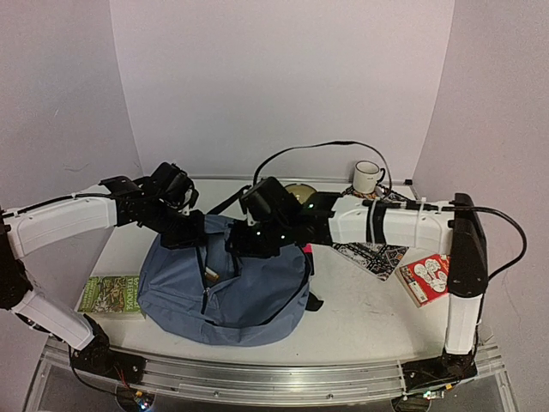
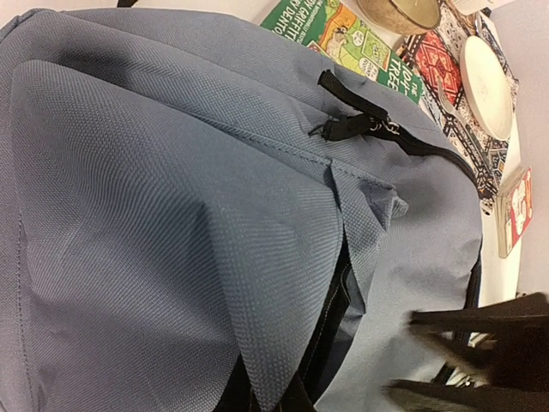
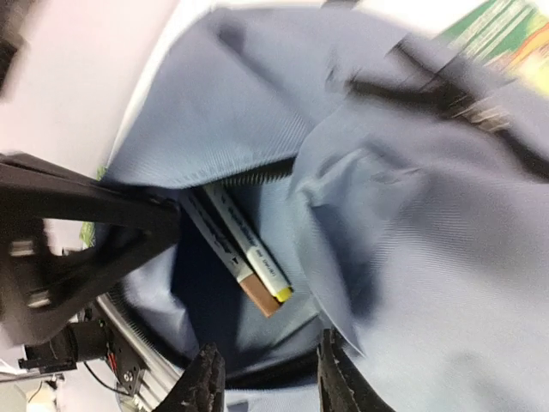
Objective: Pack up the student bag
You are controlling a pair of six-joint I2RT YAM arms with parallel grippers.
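Observation:
The student bag [image 1: 249,296], slate-blue with black zips, lies in the middle of the table with its front pocket open. My left gripper [image 1: 189,230] is shut on a fold of the bag's fabric [image 2: 257,283] at the pocket's edge, holding it up. In the right wrist view two white markers [image 3: 249,253], one yellow-tipped and one brown-tipped, lie inside the pocket. Just above that pocket mouth is my right gripper [image 3: 270,379], open and empty. It shows blurred in the left wrist view.
A green book [image 1: 111,293] lies left of the bag. Behind and right of the bag are a white mug [image 1: 369,177], a bowl [image 1: 300,190], a patterned mat [image 1: 373,256] and a red-and-white booklet [image 1: 425,276]. A white plate [image 2: 485,73] rests on the mat.

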